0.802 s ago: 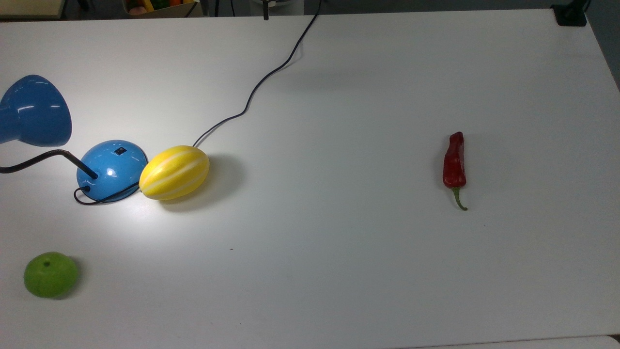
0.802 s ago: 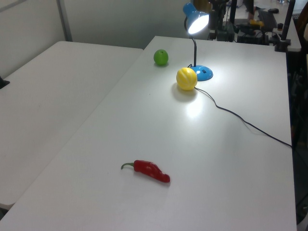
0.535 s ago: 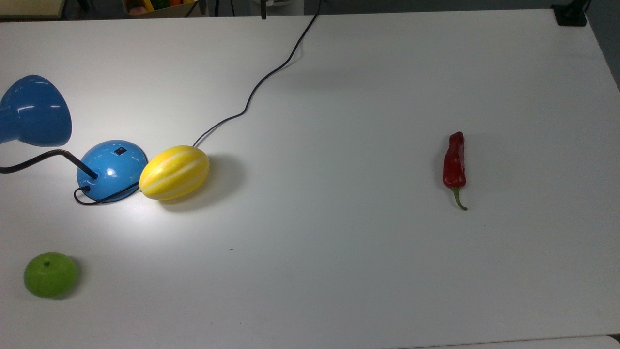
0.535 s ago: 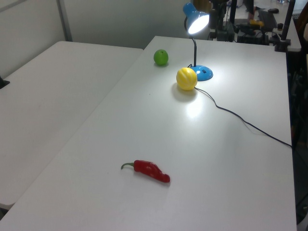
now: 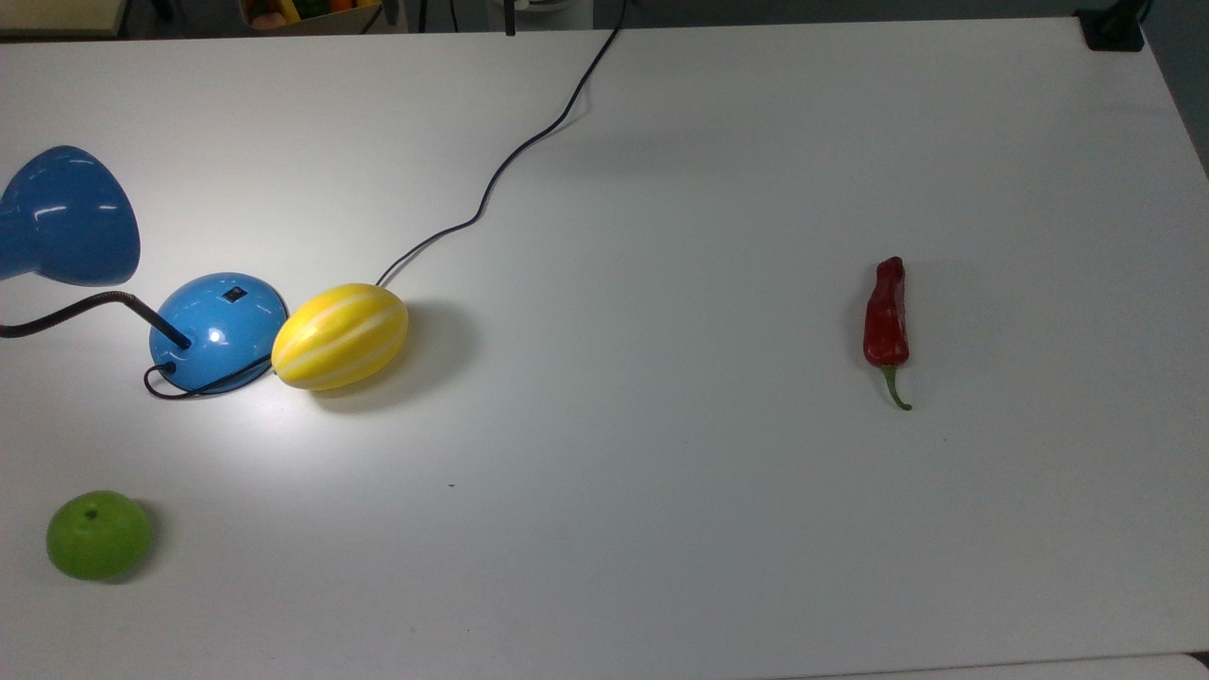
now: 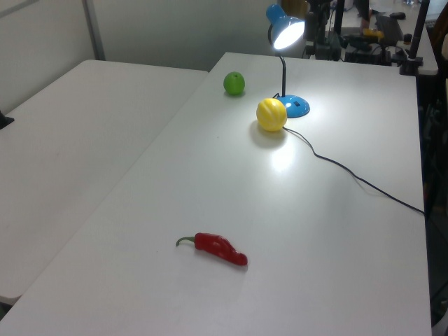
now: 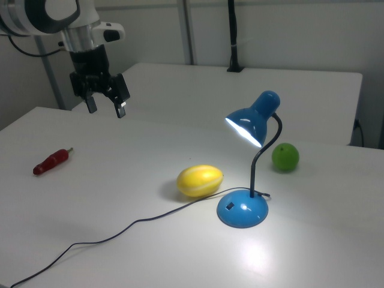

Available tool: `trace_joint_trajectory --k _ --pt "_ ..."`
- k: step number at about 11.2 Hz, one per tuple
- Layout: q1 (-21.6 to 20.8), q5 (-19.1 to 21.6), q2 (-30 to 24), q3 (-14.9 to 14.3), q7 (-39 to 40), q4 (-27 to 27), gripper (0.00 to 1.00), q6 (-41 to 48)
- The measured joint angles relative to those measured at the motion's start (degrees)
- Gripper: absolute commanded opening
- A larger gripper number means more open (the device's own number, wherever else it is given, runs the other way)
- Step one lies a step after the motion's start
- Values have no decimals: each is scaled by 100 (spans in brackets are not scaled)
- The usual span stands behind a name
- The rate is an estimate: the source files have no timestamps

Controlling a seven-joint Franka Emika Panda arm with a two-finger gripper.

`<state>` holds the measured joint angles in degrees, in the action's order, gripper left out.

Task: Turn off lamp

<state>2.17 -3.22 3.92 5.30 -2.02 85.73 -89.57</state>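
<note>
Melon (image 7: 200, 180) lay touching the lit lamp (image 7: 243, 210)'s base beside its switch; the released claw (image 7: 105, 104), descending there, risked striking it.

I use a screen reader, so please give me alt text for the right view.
A lit blue lamp stands on a white table, with a yellow melon beside its base. The gripper hangs open above the table, a green apple behind the lamp.

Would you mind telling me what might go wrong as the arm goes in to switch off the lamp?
The melon lies right beside the lamp base, so the open gripper may knock it rolling on the way to the switch. The cord crosses the table and could snag. A hard push may slide the base.
</note>
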Motion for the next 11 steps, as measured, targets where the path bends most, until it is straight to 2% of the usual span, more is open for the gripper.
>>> trace_joint_trajectory --k 1,3,4,11 --pt "0 0 0 0 0 0 88 0" --pt "0 0 0 0 0 0 28 33" --pt "0 0 0 0 0 0 2 92" --pt "5 -3 0 0 0 0 0 118"
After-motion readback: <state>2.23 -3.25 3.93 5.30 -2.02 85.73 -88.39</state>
